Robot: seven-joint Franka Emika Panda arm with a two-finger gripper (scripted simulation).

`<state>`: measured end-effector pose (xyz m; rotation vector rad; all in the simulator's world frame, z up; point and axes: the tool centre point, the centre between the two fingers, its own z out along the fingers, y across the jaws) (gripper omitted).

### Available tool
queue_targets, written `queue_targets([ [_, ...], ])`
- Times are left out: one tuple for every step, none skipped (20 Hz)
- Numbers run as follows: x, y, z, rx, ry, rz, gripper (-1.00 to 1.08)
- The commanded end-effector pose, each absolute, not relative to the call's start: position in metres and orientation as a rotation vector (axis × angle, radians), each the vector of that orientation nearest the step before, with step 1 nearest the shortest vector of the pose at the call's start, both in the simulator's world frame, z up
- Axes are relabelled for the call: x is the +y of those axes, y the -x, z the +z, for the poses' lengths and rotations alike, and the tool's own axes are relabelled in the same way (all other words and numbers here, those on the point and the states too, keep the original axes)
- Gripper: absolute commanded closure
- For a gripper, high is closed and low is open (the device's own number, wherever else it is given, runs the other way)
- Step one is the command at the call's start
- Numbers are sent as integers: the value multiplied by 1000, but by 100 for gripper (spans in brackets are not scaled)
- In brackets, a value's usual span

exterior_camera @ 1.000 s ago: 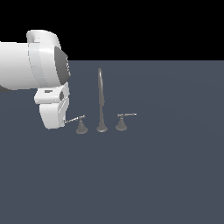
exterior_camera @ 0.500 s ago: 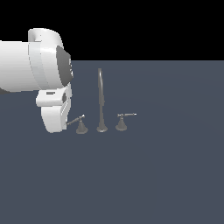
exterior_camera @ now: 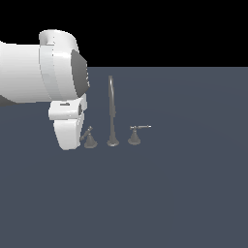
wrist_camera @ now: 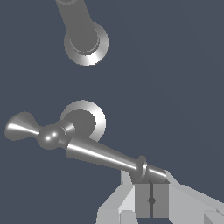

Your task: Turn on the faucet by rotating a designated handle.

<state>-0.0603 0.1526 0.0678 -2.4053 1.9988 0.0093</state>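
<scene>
The faucet stands on the dark floor, and its tall thin spout (exterior_camera: 112, 111) rises between two levers. The handle (exterior_camera: 87, 136) is the lever on the exterior view's left, right beside the arm's white hand (exterior_camera: 68, 130), which hides the fingers there. In the wrist view the handle (wrist_camera: 100, 153) runs from its cone base (wrist_camera: 85, 120) out to a collared tip. That tip rests against my gripper (wrist_camera: 151, 186), whose two pads meet with nothing between them. The spout's foot (wrist_camera: 86, 41) lies beyond the handle.
The matching lever (exterior_camera: 136, 134) stands on the exterior view's right of the spout, pointing right. The flat dark grey floor (exterior_camera: 184, 193) runs all around the faucet. The bulky white arm (exterior_camera: 34, 72) fills the upper part of the exterior view's left.
The hand has shifted slightly toward the exterior view's right, and the handle's rod has swung with it, now pointing more steeply down beside the hand.
</scene>
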Motion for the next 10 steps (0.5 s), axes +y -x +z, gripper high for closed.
queue_targets([
  [139,54,68,2014,2393,6,108],
  [132,52,68,2020,2390,5,108],
  [126,50,67,2026,2387,4,108],
  [119,48,67,2032,2384,4,108],
  [112,45,67,2038,2381,3,108],
  [106,43,66,2044,2378,2,108],
  [99,41,66,2050,2376,2,108],
  [92,39,65,2056,2373,1,108],
  [86,37,65,2062,2370,0,108],
  [86,37,65,2062,2370,0,108],
])
